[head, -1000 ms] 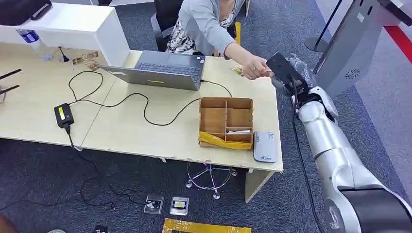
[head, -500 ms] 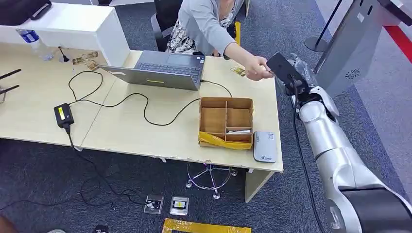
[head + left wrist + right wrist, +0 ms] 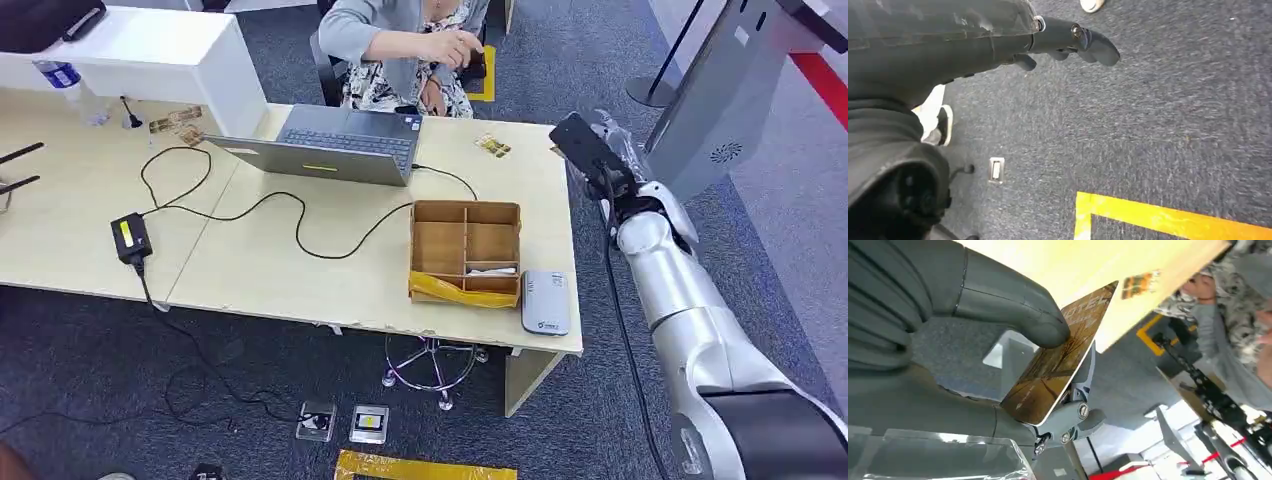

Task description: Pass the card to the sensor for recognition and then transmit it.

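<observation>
Right hand (image 3: 998, 335) has the card (image 3: 1063, 355) pinched between thumb and fingers, out past the surface's (image 3: 300, 270) far right corner. Left hand (image 3: 998, 40) hangs over carpet, holding nothing, fingers loosely apart. Sensor (image 3: 545, 301) sits beside the wooden box (image 3: 466, 250).

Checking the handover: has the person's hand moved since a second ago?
Yes. The person's hand pulled back from the right hand, past the grey laptop.
</observation>
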`<move>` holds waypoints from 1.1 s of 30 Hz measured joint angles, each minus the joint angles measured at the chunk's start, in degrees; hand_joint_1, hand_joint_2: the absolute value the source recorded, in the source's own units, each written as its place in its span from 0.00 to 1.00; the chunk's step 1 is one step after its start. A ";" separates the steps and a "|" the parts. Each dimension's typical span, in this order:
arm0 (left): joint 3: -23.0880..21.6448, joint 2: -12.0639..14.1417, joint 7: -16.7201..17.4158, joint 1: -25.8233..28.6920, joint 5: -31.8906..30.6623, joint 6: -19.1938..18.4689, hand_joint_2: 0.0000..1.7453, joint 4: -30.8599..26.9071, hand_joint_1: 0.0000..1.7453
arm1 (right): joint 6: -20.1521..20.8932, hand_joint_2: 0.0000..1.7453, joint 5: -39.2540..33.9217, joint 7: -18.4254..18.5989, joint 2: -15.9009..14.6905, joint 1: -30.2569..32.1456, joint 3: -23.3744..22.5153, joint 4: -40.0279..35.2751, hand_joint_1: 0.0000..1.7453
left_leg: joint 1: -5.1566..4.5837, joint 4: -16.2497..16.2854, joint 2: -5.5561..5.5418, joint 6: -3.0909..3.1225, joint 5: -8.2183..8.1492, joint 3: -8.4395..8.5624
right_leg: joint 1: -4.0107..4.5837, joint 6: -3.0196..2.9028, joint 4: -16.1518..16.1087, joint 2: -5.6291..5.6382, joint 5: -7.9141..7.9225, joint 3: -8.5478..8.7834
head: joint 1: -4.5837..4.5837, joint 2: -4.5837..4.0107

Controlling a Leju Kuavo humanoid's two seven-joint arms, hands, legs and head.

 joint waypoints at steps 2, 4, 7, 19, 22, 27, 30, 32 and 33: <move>0.00 -0.02 1.53 0.08 0.92 0.28 0.00 0.00 0.00 | 0.48 1.00 -0.87 -2.91 -2.84 2.79 0.22 0.00 1.00 | 0.00 0.01 -0.13 0.00 0.00 0.00 | 0.00 0.00 -0.07 -0.16 0.00 0.03 | -0.02 0.02; 0.00 0.09 1.92 0.40 0.66 0.26 0.00 0.02 0.00 | 0.68 1.00 -1.90 -3.87 -4.91 5.15 0.35 -0.09 1.00 | -0.01 0.02 -0.12 0.01 -0.01 -0.05 | -0.01 0.01 -0.09 -0.10 0.00 0.01 | -0.02 0.02; 0.00 0.13 1.97 0.39 0.48 0.22 0.00 0.02 0.00 | 1.53 1.00 -3.13 -3.74 -7.30 7.13 0.42 -1.23 1.00 | -0.02 0.03 -0.11 0.01 -0.01 -0.06 | -0.02 0.01 -0.10 -0.06 0.00 0.00 | -0.02 0.00; 0.00 0.11 0.17 0.34 -0.32 0.20 0.00 0.00 0.00 | 3.34 1.00 -6.58 -2.80 -11.76 11.63 1.79 -4.63 1.00 | 0.01 0.01 -0.02 0.01 -0.01 -0.04 | 0.01 0.01 -0.09 -0.01 0.00 0.00 | -0.02 0.02; 0.00 0.13 0.20 0.30 -0.76 0.17 0.00 0.00 0.00 | 3.37 1.00 -6.80 -2.73 -11.82 13.10 2.91 -5.47 1.00 | 0.01 0.01 -0.02 0.01 -0.01 -0.05 | 0.02 0.01 -0.09 -0.03 0.00 0.01 | -0.02 0.02; 0.00 0.13 0.17 0.23 -0.92 0.26 0.00 0.00 0.00 | 3.19 1.00 -7.34 -2.73 -11.65 15.25 5.84 -6.16 1.00 | 0.01 0.01 -0.02 0.01 -0.01 -0.07 | 0.01 0.01 -0.09 -0.03 0.00 0.01 | 0.00 0.02; 0.00 0.13 0.17 0.23 -0.96 0.22 0.00 0.00 0.00 | 3.17 1.00 -8.83 -2.71 -11.52 15.83 7.15 -6.21 1.00 | 0.01 0.01 -0.02 0.01 -0.01 -0.09 | 0.01 0.01 -0.09 -0.04 0.00 0.00 | 0.00 0.02; 0.00 0.11 0.17 0.22 -1.27 0.15 0.00 0.00 0.00 | 3.08 1.00 -9.38 -2.82 -11.34 16.05 7.80 -6.23 1.00 | 0.01 0.01 -0.02 0.01 -0.01 -0.08 | 0.01 0.01 -0.09 -0.03 0.00 0.00 | -0.02 0.02; 0.00 0.11 0.17 0.22 -1.27 0.15 0.00 -0.02 0.00 | 3.02 1.00 -9.62 -2.89 -11.30 16.11 8.20 -6.21 1.00 | 0.01 0.01 -0.02 0.01 -0.01 -0.08 | 0.01 0.01 -0.09 -0.03 0.00 0.00 | -0.02 0.02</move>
